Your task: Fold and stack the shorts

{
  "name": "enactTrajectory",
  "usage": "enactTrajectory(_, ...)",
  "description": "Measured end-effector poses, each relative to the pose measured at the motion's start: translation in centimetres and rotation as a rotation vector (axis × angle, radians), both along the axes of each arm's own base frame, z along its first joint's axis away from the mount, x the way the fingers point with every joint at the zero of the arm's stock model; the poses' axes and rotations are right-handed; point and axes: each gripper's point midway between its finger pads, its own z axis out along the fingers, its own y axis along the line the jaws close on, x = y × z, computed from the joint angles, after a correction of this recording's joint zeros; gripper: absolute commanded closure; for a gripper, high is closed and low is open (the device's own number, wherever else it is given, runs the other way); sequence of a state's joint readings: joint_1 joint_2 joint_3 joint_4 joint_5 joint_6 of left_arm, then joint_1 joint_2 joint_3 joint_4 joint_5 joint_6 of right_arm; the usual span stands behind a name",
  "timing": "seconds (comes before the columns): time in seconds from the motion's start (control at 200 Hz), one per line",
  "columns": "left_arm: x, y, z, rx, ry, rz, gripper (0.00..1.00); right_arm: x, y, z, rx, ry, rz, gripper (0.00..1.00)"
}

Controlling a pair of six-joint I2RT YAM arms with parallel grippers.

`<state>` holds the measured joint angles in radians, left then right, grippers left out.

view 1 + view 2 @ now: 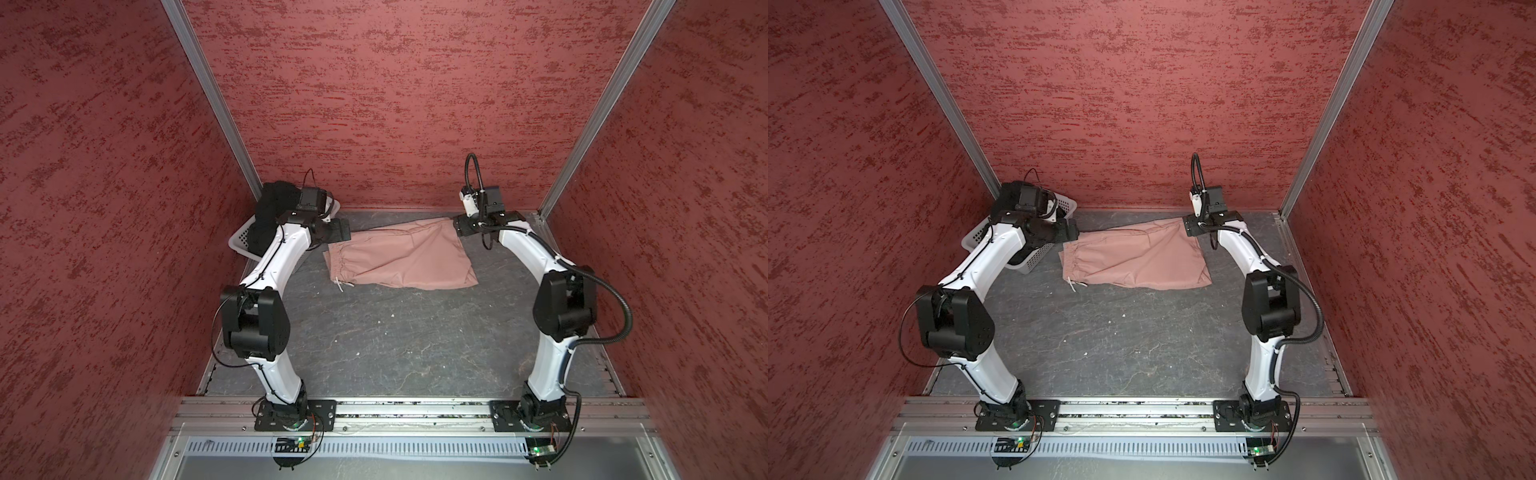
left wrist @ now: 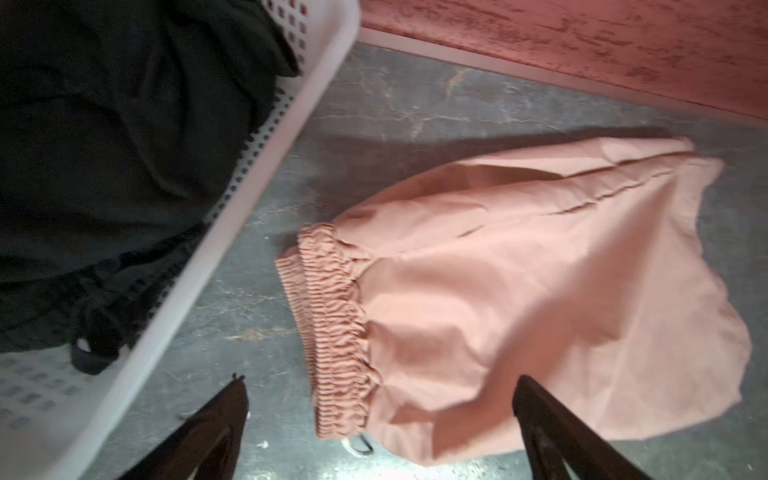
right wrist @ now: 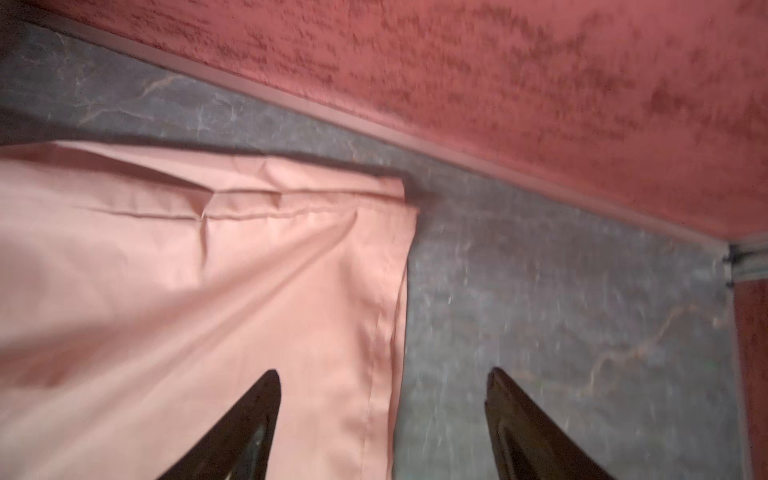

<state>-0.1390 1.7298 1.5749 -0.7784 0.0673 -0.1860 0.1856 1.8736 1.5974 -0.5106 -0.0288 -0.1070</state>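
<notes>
Pink shorts (image 1: 403,257) lay flat at mid-table, half-folded by my judgement, left gripper (image 2: 380,378) and right gripper (image 3: 383,371) wide-jawed and empty at its far corners (regrasp for cross-fold due), black shorts (image 2: 104,145) waiting in the basket (image 2: 336,62).

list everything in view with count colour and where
pink shorts: one, dusty pink, lying on the table's far half, waistband toward the left
black shorts: one, black, heaped in the basket
basket: one, white perforated, far left corner
table: one, grey marbled, under everything
walls: three, textured red, around the table
left gripper: one, black, over the waistband, jaws open
right gripper: one, black, over the leg hem, jaws open
</notes>
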Motion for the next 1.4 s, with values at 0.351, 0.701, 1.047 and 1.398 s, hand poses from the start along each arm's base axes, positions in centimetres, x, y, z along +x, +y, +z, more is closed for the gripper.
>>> enactTrajectory(0.351, -5.7, -2.5, -6.8, -0.098, 0.178, -0.024, 0.01, -8.0, -3.9, -7.3, 0.179, 0.219, -0.178, 0.15)
enactTrajectory(0.701, -7.2, -2.8, -5.2, -0.150, 0.124, -0.016, 0.01, -6.8, -2.5, -12.5, 0.283, 0.313, -0.181, 0.19)
enactTrajectory(1.047, -8.2, -1.8, -4.2, -0.149, 0.094, 0.007, 0.01, -6.7, -2.1, -15.1, 0.329, 0.366, -0.218, 0.72)
enactTrajectory(1.398, -8.5, -0.4, -3.2, -0.153, 0.061, 0.044, 0.01, -11.7, -4.6, -14.2, 0.226, 0.438, -0.322, 1.00)
